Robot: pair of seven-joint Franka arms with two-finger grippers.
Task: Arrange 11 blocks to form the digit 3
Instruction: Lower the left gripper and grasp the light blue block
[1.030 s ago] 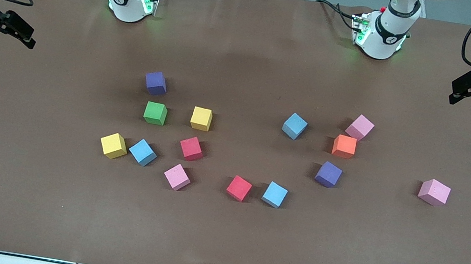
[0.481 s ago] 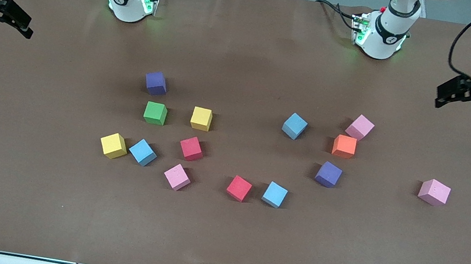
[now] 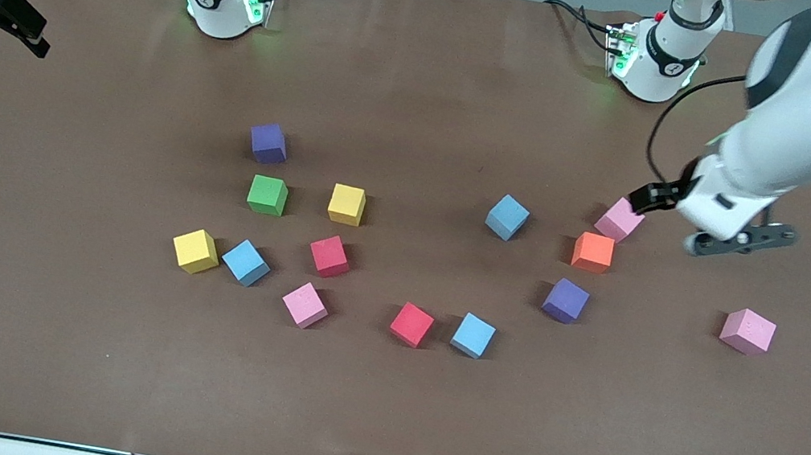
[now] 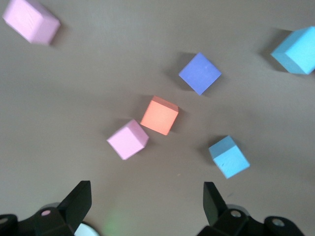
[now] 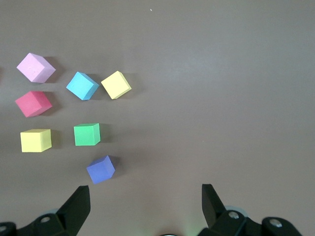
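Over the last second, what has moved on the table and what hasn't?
The left arm swung in from the table's edge; its left gripper, open and empty, now hangs over the pink block beside the orange block. The right gripper, open, drifted slightly toward its own table edge. Nothing was grasped or released. All the blocks lie where they were.

White arms (image 3: 784, 149) — black joints, black cables, green base lights

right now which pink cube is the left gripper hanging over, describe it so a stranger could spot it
Look at the cluster of cubes toward the left arm's end of the table, where the open left gripper hangs. Under it sits a pink cube, touching the orange cube corner to corner. The other two pink cubes stand alone.
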